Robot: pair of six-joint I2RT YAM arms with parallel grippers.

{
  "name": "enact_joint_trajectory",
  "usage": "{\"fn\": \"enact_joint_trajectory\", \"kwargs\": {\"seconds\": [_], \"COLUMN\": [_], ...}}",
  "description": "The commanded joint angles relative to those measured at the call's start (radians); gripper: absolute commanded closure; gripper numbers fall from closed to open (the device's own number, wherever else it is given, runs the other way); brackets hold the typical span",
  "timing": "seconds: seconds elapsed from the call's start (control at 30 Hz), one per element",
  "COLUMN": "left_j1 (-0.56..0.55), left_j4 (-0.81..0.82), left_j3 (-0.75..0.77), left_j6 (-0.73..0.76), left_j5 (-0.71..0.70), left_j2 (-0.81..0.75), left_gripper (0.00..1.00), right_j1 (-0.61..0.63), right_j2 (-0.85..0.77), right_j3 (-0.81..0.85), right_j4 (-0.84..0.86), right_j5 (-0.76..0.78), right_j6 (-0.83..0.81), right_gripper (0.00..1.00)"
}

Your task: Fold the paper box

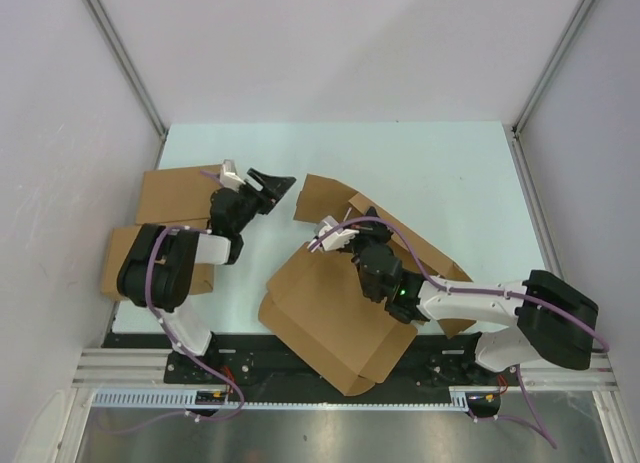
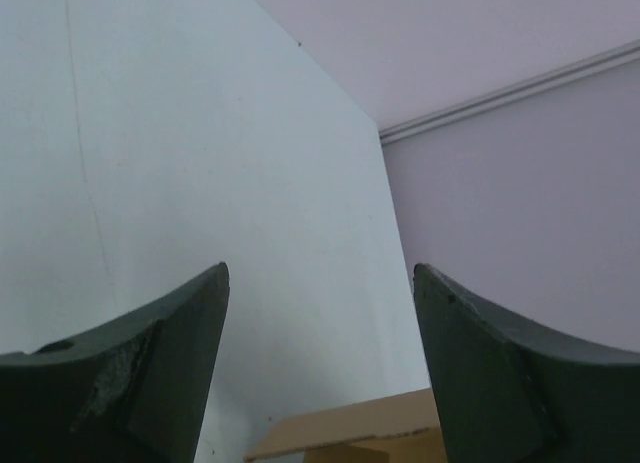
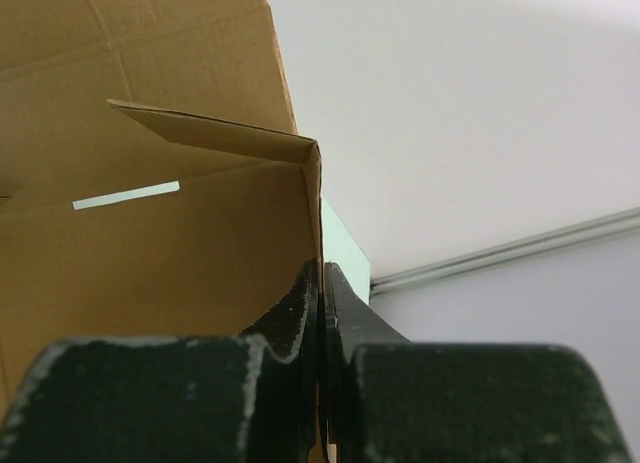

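Note:
The paper box [image 1: 330, 318] is a brown cardboard die-cut sheet lying partly folded at the middle front of the table, with flaps reaching back right. My right gripper [image 1: 352, 235] is shut on a raised wall panel of the paper box; in the right wrist view the cardboard edge [image 3: 315, 213] runs down between the closed fingers [image 3: 300, 313]. My left gripper [image 1: 272, 188] is open and empty, held above the table left of the box. In the left wrist view a flap of the paper box [image 2: 360, 423] lies below the spread fingers [image 2: 180, 333].
A pair of flat brown cardboard boxes [image 1: 170, 198] sits at the left table edge, under and behind my left arm. Grey walls and metal frame rails [image 1: 120, 53] enclose the pale green table [image 1: 420, 163] on three sides.

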Motion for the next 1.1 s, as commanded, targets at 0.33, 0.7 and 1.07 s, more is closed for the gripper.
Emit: {"fn": "enact_joint_trajectory", "kwargs": {"seconds": [0.33,0.7,1.07], "left_j1": [-0.102,-0.183,-0.190], "left_j4": [0.159,0.069,-0.218], "left_j3": [-0.068,-0.141,-0.179], "left_j6": [0.020,0.045,0.233], "left_j5": [0.076,0.085,-0.114], "left_j2": [-0.093,-0.238,-0.416], "left_gripper": [0.25,0.25,0.18], "right_j1": [-0.001,0.015,0.013], "right_j2": [0.091,0.120,0.106], "right_j3": [0.005,0.006,0.014], "right_j4": [0.041,0.058,0.043], "right_j5": [0.003,0.026,0.011], "right_j6": [0.052,0.100,0.132], "right_gripper": [1.00,1.00,1.00]}}
